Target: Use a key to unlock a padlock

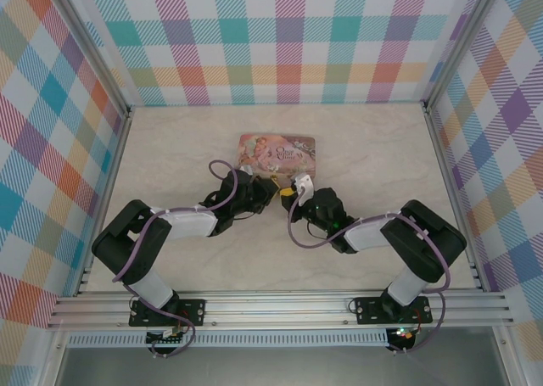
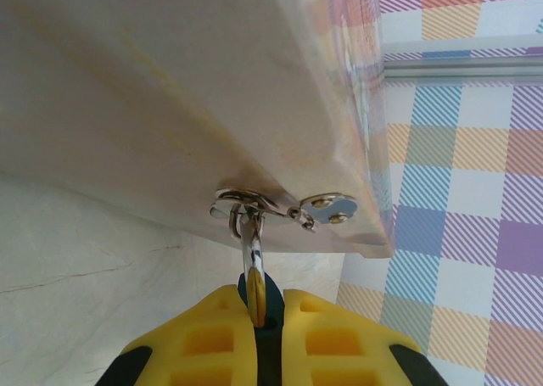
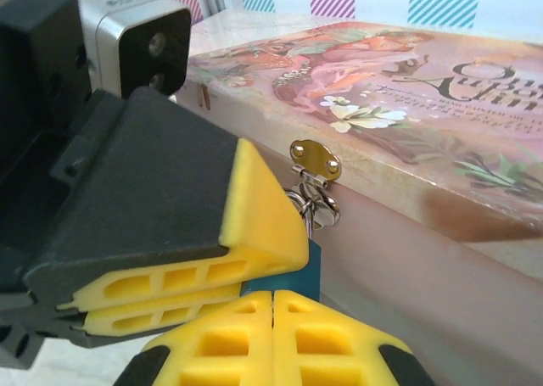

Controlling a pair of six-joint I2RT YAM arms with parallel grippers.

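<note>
Pale marble-look table (image 1: pixel 170 148); 1 pink pictured tin (image 1: pixel 277 154) lies on it.

Robot lab test cell, enclosed.
Aluminium frame (image 1: pixel 280 305) carried two bolted arms (image 1: pixel 170 225); plaid panels (image 1: pixel 280 47) walled a pale marble-look worktop (image 1: pixel 170 148) on three sides.

- The tin (image 3: pixel 407 89) has a smooth printed lid with a soft satin sheen; its side is plain pink and duller;
- its hasp (image 3: pixel 316 159) is bright polished metal;
- the padlock (image 3: pixel 301 271) body is smooth blue; its shackle (image 2: pixel 251 250) is shiny chromed-looking metal;
- the pads (image 3: pixel 339 314) of your right gripper (image 3: pixel 273 305) are matt yellow rubbery plastic;
- the table (image 2: pixel 102 276) is smooth, pale, marble-veined.
</note>
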